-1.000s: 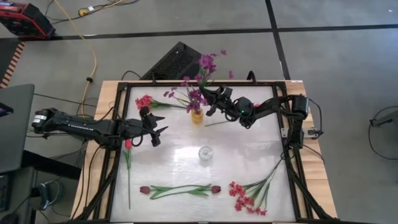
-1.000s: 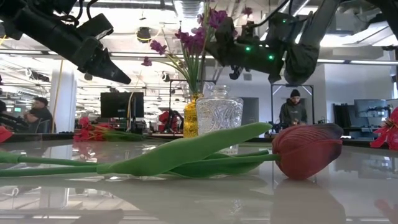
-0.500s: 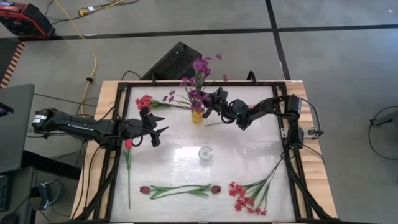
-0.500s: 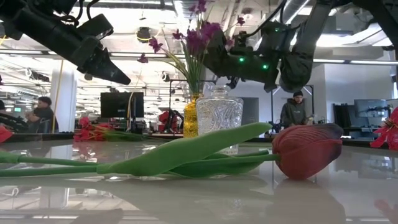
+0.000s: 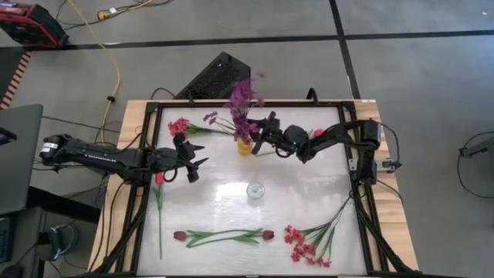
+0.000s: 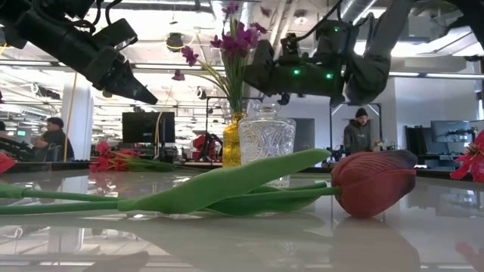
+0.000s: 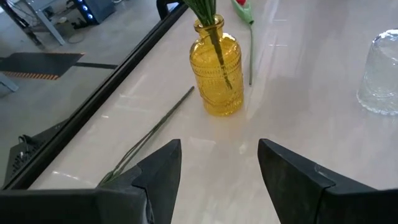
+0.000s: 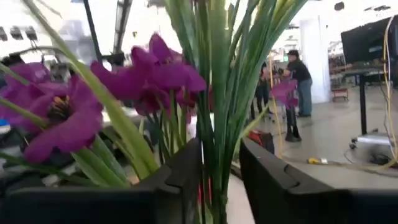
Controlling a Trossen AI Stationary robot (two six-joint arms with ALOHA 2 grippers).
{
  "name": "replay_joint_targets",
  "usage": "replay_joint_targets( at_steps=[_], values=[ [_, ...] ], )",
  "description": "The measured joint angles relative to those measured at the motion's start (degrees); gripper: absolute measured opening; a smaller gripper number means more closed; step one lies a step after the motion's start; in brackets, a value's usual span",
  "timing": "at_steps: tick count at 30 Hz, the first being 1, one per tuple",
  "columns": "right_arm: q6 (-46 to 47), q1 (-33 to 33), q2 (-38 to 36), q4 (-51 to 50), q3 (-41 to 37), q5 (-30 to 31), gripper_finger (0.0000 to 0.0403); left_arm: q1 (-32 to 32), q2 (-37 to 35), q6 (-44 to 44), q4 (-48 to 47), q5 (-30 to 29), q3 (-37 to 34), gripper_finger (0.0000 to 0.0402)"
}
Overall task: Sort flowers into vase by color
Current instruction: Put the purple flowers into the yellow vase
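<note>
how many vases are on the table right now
2: a yellow glass vase at the table's far side, holding purple flowers, and an empty clear glass vase near the middle.

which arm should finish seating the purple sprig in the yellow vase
Right. The right gripper is beside the yellow vase, fingers around the purple sprig stems. The left gripper hangs open and empty, off to the vase's side.

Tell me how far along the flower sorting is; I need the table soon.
Purple flowers already stand in the yellow vase. The right gripper is letting go of a purple stem there. The left gripper hovers open. Left: the clear vase looks empty, and red sprigs, tulips and flowers along the left edge lie on the table.
</note>
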Motion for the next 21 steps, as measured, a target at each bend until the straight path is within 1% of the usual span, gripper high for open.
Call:
replay_joint_targets(
  at_steps=[5, 9, 13, 21],
  values=[
    [-4.34, -0.07, -6.73, -16.39, 0.01, -0.04, 0.0176, 0.0, -0.01, -0.26, -0.06, 0.62, 0.0, 0.0203],
    [-8.72, 0.09, -13.0, -30.53, 0.02, 0.0, 0.0189, 0.0, -0.01, -0.31, -0.01, 0.79, 0.0, 0.0203],
    [-11.27, 0.46, -19.27, -42.79, 0.02, 1.7, 0.0191, -0.02, -0.01, -0.35, 0.0, 0.79, 0.0, 0.0203],
    [-11.53, 1.2, -30.28, -63.62, 0.02, 1.79, 0.0191, -0.02, 0.0, -0.39, -0.02, 0.93, 0.0, 0.0203]
  ],
)
